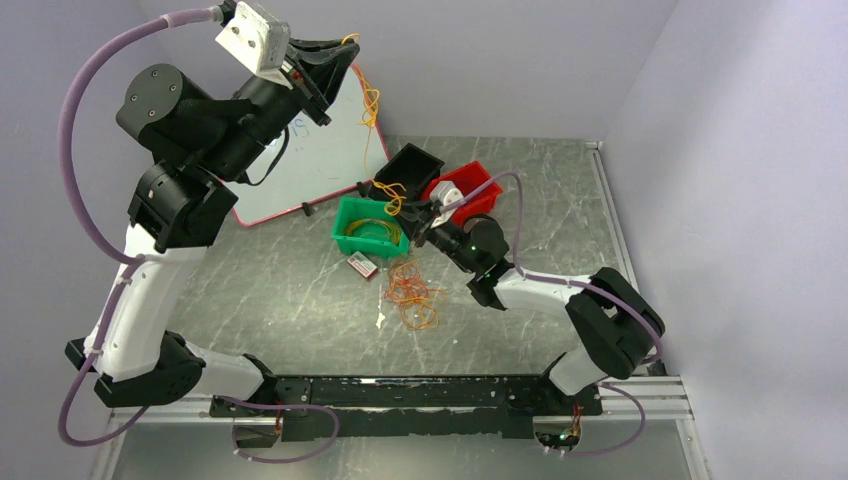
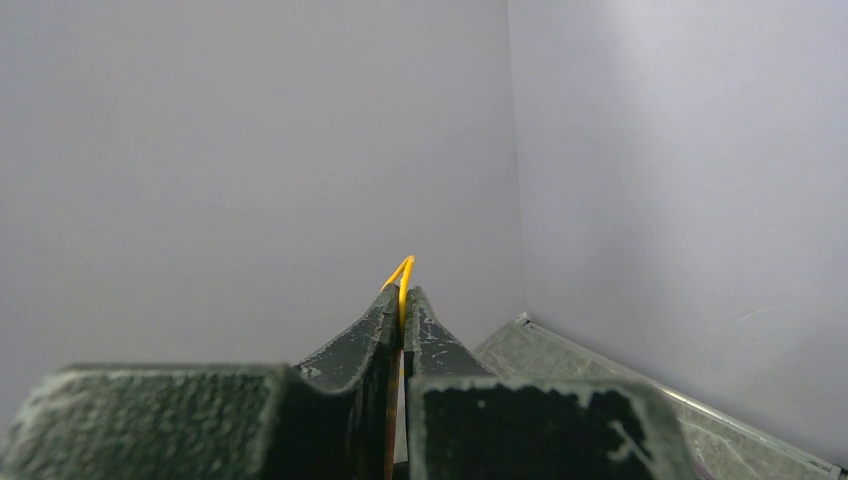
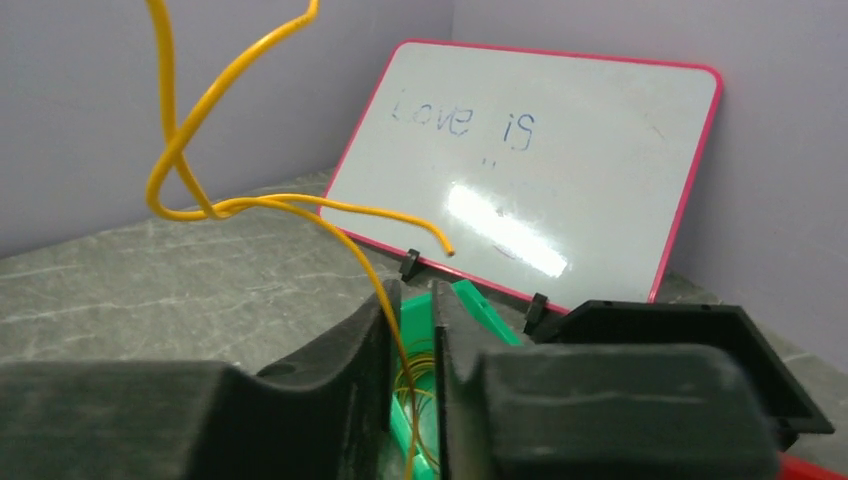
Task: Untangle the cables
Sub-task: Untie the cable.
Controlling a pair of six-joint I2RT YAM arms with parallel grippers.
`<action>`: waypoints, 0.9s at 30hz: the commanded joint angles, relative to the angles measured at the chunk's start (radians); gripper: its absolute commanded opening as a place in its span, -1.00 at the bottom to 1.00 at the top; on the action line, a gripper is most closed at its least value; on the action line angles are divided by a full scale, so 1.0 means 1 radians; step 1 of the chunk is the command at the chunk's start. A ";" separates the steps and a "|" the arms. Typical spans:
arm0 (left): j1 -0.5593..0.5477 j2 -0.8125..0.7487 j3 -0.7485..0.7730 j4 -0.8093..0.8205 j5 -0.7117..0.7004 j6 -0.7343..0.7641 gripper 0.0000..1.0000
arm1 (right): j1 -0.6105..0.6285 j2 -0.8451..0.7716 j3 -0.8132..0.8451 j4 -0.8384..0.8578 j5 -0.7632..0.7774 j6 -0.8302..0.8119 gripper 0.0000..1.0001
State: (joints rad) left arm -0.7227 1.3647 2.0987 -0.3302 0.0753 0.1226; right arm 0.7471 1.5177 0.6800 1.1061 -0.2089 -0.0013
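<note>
My left gripper [image 1: 343, 47] is raised high near the back wall, shut on a yellow cable [image 2: 400, 270] whose loop pokes out above the fingertips [image 2: 420, 310]. That cable [image 1: 370, 105] hangs down toward the black bin [image 1: 410, 165]. My right gripper [image 1: 420, 215] hovers over the green bin [image 1: 352, 240]. Its jaws stand a narrow gap apart, and the yellow cable [image 3: 180, 140] runs down between them [image 3: 413, 300] along the left finger. A tangle of orange and red cables [image 1: 412, 290] lies on the table. Yellow loops [image 1: 378, 230] rest in the green bin [image 3: 480, 310].
A pink-framed whiteboard [image 1: 310, 160] leans at the back left. A red bin [image 1: 480, 180] sits beside the black bin [image 3: 680, 320]. A small red and white item [image 1: 362, 265] and a white scrap [image 1: 381, 320] lie near the tangle. Walls close off the back and both sides.
</note>
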 commanded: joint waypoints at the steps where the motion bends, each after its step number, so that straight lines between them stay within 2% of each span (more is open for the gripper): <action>1: -0.003 -0.021 0.004 0.003 0.027 -0.008 -0.86 | -0.004 -0.004 0.005 -0.021 0.054 0.008 -0.70; 6: -0.004 -0.024 0.001 -0.003 0.026 -0.005 -0.86 | -0.005 -0.051 -0.105 -0.074 0.187 0.108 -1.00; 12: -0.003 -0.024 -0.002 0.000 0.020 0.002 -0.86 | -0.005 -0.161 -0.274 -0.233 0.314 0.266 -1.00; 18: -0.003 -0.006 0.019 -0.005 0.026 0.006 -0.86 | -0.004 -0.259 -0.467 -0.267 0.412 0.416 -1.00; 27: -0.003 0.010 0.051 -0.015 0.012 0.018 -0.86 | -0.004 -0.328 -0.569 -0.397 0.483 0.504 -1.00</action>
State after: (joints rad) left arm -0.7227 1.3701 2.1143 -0.3424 0.0757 0.1249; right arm 0.7471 1.2156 0.1398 0.7635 0.2111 0.4393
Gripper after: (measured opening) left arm 0.077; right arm 0.009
